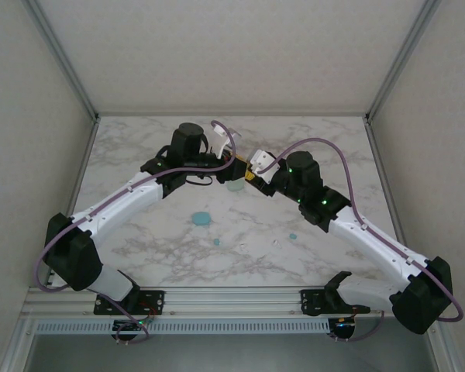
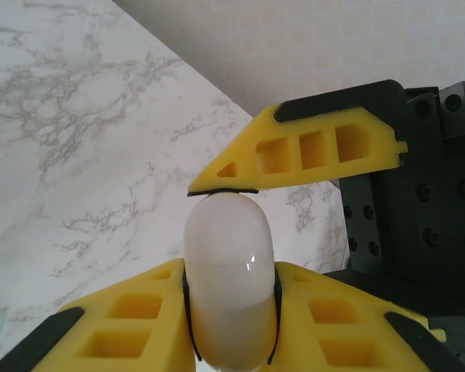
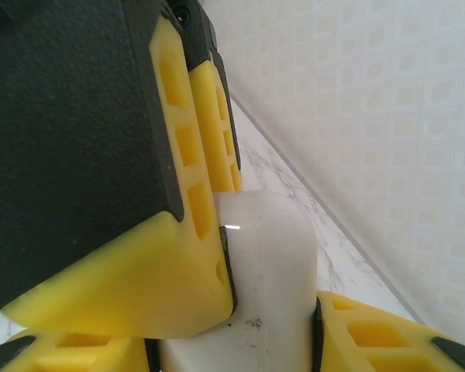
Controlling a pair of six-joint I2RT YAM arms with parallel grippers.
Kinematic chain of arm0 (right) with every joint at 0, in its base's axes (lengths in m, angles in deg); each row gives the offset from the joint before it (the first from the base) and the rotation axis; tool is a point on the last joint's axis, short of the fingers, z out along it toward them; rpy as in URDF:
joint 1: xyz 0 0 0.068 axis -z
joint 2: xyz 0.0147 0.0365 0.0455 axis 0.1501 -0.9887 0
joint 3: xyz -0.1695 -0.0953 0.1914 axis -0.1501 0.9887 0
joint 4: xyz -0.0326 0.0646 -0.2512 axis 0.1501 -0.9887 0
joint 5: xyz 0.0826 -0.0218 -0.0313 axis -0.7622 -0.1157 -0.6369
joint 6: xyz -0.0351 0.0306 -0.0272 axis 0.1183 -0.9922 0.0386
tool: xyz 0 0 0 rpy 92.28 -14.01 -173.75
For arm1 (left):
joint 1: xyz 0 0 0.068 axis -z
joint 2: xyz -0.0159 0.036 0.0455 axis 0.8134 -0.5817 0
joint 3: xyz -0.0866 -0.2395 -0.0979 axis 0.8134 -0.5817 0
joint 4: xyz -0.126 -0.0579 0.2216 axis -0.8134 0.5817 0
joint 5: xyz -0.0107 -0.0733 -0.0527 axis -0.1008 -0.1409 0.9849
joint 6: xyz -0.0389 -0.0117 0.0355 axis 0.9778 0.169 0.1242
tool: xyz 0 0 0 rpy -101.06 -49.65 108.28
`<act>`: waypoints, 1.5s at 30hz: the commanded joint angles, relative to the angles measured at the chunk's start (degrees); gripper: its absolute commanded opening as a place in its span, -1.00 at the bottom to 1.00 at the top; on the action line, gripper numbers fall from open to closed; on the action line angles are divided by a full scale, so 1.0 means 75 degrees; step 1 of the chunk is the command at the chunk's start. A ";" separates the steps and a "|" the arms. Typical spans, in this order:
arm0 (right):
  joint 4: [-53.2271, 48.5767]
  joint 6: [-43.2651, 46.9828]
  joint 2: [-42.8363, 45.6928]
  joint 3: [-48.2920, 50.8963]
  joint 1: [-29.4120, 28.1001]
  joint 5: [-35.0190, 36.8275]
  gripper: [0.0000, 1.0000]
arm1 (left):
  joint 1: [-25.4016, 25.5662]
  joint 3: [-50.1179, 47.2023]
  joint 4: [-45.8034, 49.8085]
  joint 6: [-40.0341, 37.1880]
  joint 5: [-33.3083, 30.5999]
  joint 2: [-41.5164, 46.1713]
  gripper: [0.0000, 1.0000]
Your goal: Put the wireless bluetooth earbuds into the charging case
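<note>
A white, pill-shaped charging case (image 2: 229,256) is held above the table's middle by both grippers. My left gripper (image 2: 231,310) is shut on its two sides. My right gripper (image 3: 234,341) is shut on the same case (image 3: 275,256) from the opposite end, and one of its yellow fingers (image 2: 310,151) rests on the case's rounded top. In the top view the left gripper (image 1: 232,164) and right gripper (image 1: 253,175) meet tip to tip, hiding the case. Tiny earbuds lie loose on the marble: teal ones (image 1: 216,242) (image 1: 292,235) and white ones (image 1: 240,245) (image 1: 275,242).
A pale green case (image 1: 235,185) lies on the table just under the joined grippers. A teal case (image 1: 201,219) lies nearer the front left. White walls enclose the marble table (image 1: 139,155) on three sides. Purple cables loop over both arms.
</note>
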 commanded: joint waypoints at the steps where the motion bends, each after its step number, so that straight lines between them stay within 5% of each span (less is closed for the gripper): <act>1: 0.0524 -0.0275 0.0455 0.0137 -0.0111 -0.0105 0.00 | 0.0034 0.0028 -0.0353 -0.0023 -0.0040 0.0088 -0.67; 7: -0.0106 -0.1735 0.1119 0.0147 0.0070 -0.0329 0.33 | -0.0211 -0.0424 -0.1580 0.0224 -0.0192 0.0690 -0.73; 16: -0.1334 -0.6614 0.0385 -0.1495 0.1915 -0.4136 0.35 | -0.0355 -0.1750 -0.4313 -0.0527 -0.0160 0.1605 -0.81; 23: -0.1532 -0.8338 -0.0748 -0.2896 0.2134 -0.6434 0.33 | -0.0333 -0.2734 -0.5854 -0.0465 -0.0702 0.1921 -0.83; 45: -0.1586 -0.8851 -0.1884 -0.3806 0.1934 -0.6466 0.28 | -0.0236 -0.3027 -0.7155 0.0231 -0.0422 0.1775 -0.81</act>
